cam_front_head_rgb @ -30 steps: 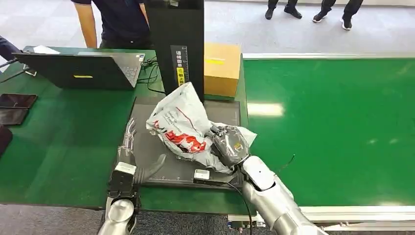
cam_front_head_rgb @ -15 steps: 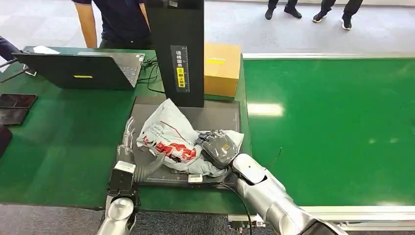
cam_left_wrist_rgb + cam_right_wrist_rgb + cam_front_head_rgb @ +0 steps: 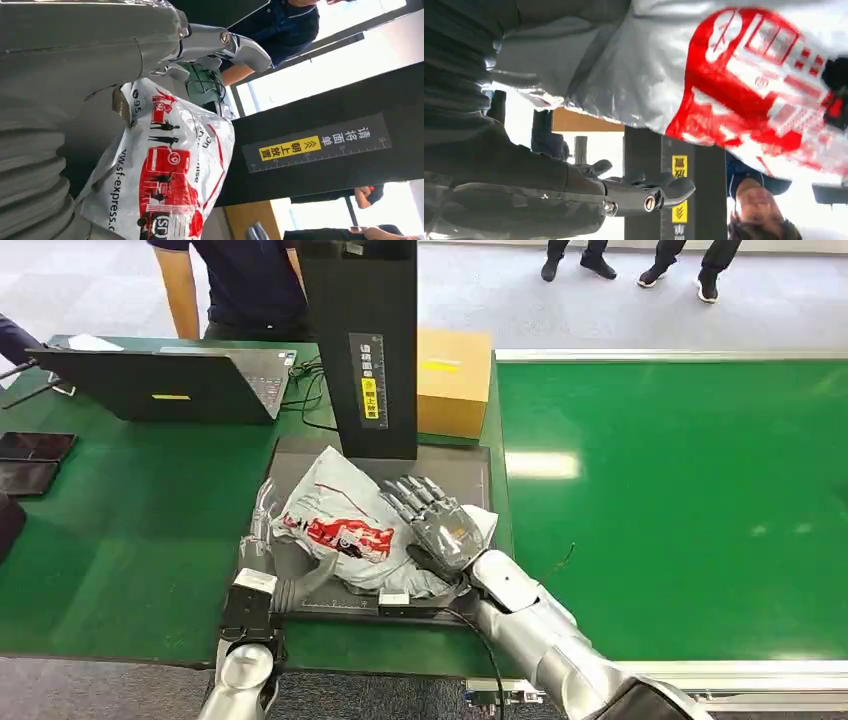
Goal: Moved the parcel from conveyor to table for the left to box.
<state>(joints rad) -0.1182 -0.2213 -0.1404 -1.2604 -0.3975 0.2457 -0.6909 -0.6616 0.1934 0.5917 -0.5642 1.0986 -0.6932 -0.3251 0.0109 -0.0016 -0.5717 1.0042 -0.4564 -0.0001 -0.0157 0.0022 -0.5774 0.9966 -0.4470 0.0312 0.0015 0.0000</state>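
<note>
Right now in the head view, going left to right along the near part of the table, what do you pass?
Left hand → parcel → right hand → green conveyor.

Grey-white parcel (image 3: 345, 530) with a bold red print and black lettering, lying on the dark grey platform (image 3: 455, 472). Right behind the platform, a black upright panel (image 3: 362, 340) carrying a dark label strip with white characters. Beside that panel, a plain tan cardboard box (image 3: 453, 380). Bright green table (image 3: 130, 530) around the platform, bright green conveyor (image 3: 680, 500) next to it. Black laptop (image 3: 160, 385) with a small yellow sticker. Right hand (image 3: 435, 525) dark grey, arm silver.
</note>
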